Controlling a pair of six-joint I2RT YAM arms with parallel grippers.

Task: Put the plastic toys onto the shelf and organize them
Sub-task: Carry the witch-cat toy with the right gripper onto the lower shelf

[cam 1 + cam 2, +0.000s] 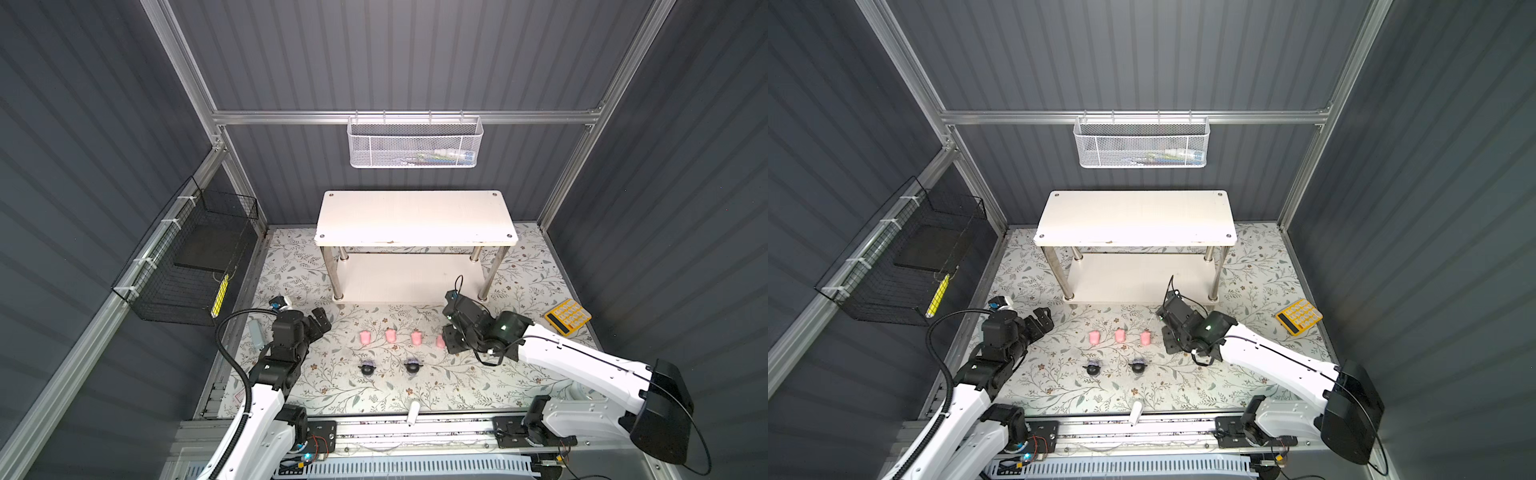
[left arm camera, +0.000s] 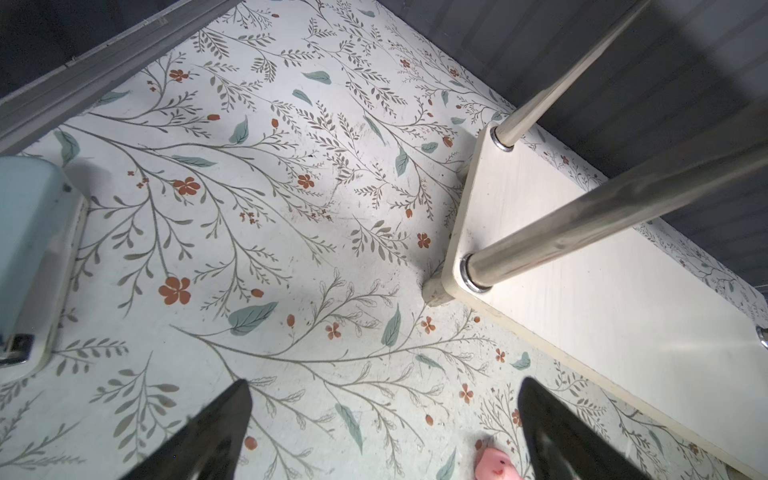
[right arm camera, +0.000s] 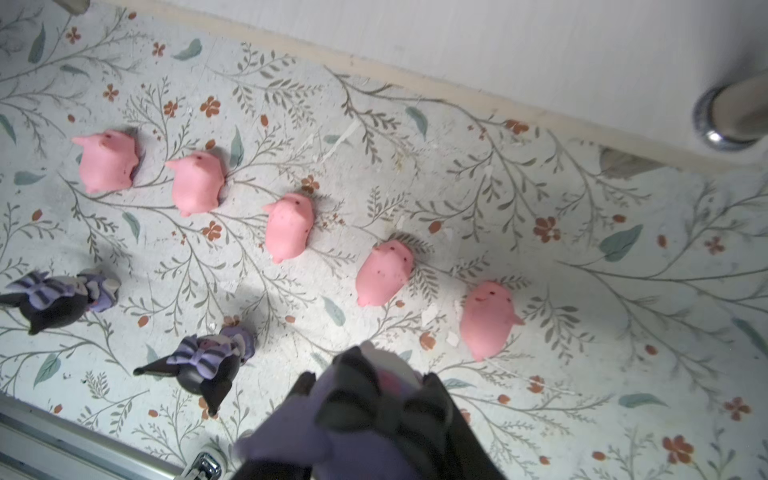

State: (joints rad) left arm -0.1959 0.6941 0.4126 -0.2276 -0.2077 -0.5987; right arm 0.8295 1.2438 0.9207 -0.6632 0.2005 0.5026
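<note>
In both top views the shelf (image 1: 415, 216) stands at 12 o'clock on the mat (image 1: 332, 399), with both boards bare. The pigs (image 1: 390, 335) lie in a row mid-mat, at 6 o'clock from the shelf. Two purple toys (image 1: 368, 368) lie apart at 6 o'clock from that row. The left gripper (image 1: 322, 321) hangs at 9 o'clock from the row. The right gripper (image 1: 451, 336) sits over the row's 3 o'clock end and hides part of it; its jaws cannot be read here. A calculator (image 1: 568, 316) lies at 3 o'clock on the mat.

In the left wrist view the left gripper (image 2: 382, 436) is spread wide and empty above the mat. One pig (image 2: 496, 463) lies on the mat just beside one of its fingers (image 2: 561, 436). The shelf's lower board is bare, and a blue-grey case lies at the left edge.

In the right wrist view the right gripper (image 3: 374, 415) is clamped on a third purple toy (image 3: 353, 419), which is blurred. Five pigs lie in a slanting row between the gripper and the shelf's lower board, all on the mat. The other two purple toys lie on their sides beside the row
</note>
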